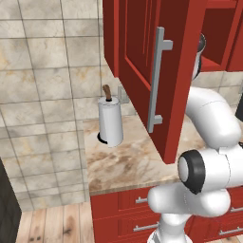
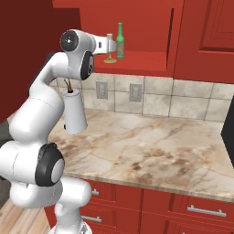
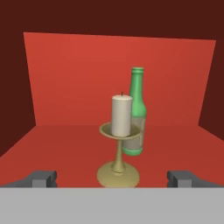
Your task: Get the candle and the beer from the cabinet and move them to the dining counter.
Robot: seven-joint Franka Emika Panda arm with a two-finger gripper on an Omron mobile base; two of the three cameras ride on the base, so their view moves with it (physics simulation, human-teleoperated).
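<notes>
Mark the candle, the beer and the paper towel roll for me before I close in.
candle (image 3: 121,116): hand view, on the cream wax stub above the brass dish.
beer (image 3: 137,89): hand view, on the green neck behind the candle.
paper towel roll (image 1: 110,121): left base view, on the white side of the roll.

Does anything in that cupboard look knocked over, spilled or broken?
Nothing stands out. Inside the open cabinet the candle stands upright on its brass holder, and the beer stands upright just behind it. No spill or damage shows. The gripper is open in front of the candle, touching neither.
</notes>
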